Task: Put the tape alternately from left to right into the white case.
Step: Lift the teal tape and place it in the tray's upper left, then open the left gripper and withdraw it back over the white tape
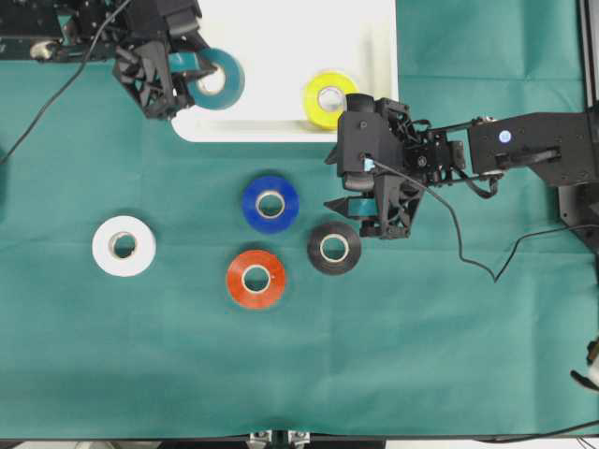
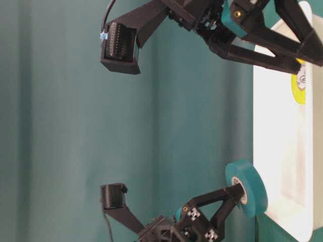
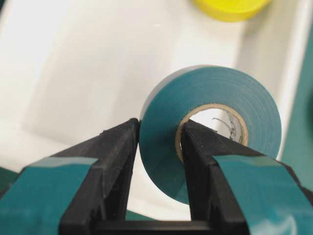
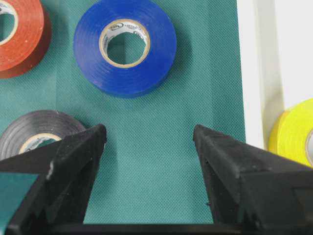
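**My two arms at this instant**

My left gripper (image 1: 194, 67) sits at the upper left of the overhead view, its jaws clamped tight: one finger (image 3: 115, 166) presses outside, the other sits inside the core of what I hold. My right arm reaches in from the right edge, level and low. My right gripper (image 4: 149, 147) hangs with jaws spread wide, gripping nothing.

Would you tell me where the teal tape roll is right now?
In the overhead view the teal tape roll is at upper left, pinched by the left gripper over the white case's left end, left of the yellow roll.
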Controlling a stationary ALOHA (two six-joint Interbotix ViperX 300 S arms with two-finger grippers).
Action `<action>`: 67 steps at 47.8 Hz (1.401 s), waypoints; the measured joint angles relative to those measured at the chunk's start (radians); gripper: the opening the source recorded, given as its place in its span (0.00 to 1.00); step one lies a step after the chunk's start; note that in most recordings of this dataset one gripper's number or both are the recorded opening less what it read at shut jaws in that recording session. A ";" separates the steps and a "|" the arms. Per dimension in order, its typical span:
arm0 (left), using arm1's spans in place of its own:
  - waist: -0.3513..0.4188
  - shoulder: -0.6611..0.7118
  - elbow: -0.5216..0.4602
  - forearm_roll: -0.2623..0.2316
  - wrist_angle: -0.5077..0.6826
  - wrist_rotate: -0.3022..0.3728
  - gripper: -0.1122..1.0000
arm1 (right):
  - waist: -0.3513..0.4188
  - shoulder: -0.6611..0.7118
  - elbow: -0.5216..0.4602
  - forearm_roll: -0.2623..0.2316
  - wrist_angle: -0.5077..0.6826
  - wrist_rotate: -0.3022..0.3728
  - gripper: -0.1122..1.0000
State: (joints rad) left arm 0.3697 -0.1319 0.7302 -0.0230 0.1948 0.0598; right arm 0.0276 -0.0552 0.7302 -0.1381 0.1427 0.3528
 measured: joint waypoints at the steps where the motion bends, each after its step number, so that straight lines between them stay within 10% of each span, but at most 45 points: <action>1: 0.006 0.006 0.000 0.000 -0.006 0.002 0.06 | 0.000 0.000 0.000 0.000 -0.002 -0.002 0.78; 52: 0.158 0.149 -0.043 0.000 -0.124 0.098 0.07 | 0.000 0.000 0.005 0.000 -0.003 0.000 0.78; 67: 0.147 0.106 -0.035 0.002 -0.121 0.101 0.69 | 0.000 0.000 0.006 0.000 -0.003 0.000 0.78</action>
State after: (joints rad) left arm 0.5170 -0.0261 0.6949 -0.0215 0.0736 0.1611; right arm 0.0276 -0.0552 0.7363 -0.1381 0.1396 0.3528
